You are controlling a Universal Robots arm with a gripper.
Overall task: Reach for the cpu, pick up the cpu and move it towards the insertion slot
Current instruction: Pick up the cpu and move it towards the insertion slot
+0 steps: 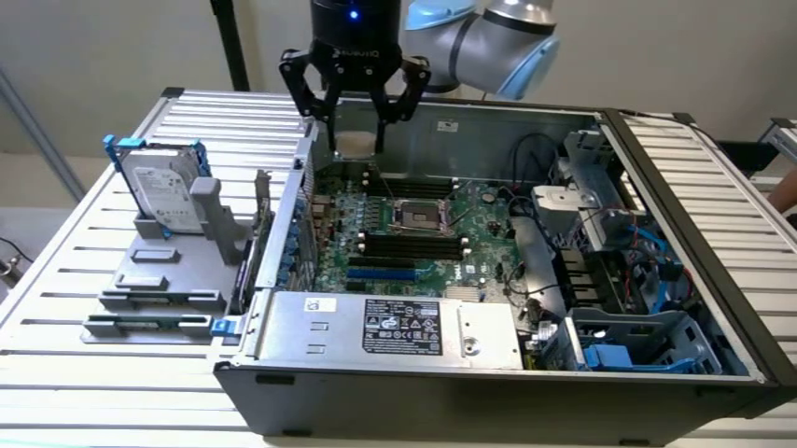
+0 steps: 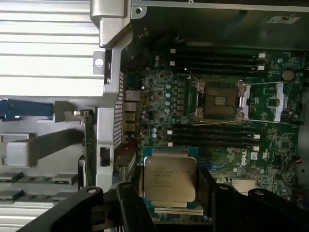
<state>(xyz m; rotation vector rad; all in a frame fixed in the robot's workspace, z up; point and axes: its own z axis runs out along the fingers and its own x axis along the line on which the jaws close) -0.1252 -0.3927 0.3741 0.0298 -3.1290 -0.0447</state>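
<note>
Looking across your bench (image 1: pixel 75 280), you see the open computer case (image 1: pixel 697 187), its motherboard (image 1: pixel 480 229) carrying the insertion slot (image 1: pixel 420 217). Your gripper (image 1: pixel 355 119) hangs above the case's far edge, fingers closed on the cpu (image 1: pixel 355 143), well apart from that slot.

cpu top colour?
Silver-grey metal lid on the cpu, with dark printed text; the wrist view shows it best.
</note>
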